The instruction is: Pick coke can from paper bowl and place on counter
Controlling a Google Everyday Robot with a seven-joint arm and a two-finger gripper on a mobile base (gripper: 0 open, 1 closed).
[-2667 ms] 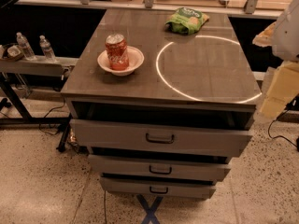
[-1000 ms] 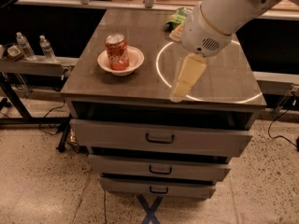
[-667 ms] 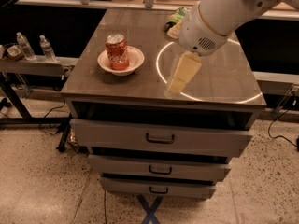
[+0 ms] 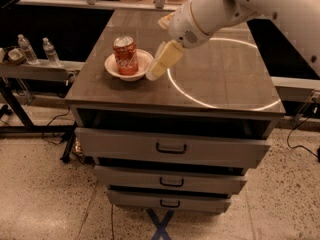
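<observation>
On your left, two clear plastic water bottles [image 4: 48, 50] stand on a low side shelf [image 4: 35, 69]. The small red coke can [image 4: 126, 55] stands upright in the shallow white paper bowl [image 4: 114, 70] on the grey-brown counter [image 4: 225, 91]. The cream gripper [image 4: 156, 66] hangs just right of the bowl's rim; it is fully open.

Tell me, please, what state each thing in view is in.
coke can, upright in the paper bowl, not gripped.
paper bowl, upright on the counter, holding the can.
gripper, beside the bowl's rim, not on the can.
water bottles, upright on the side shelf.
</observation>
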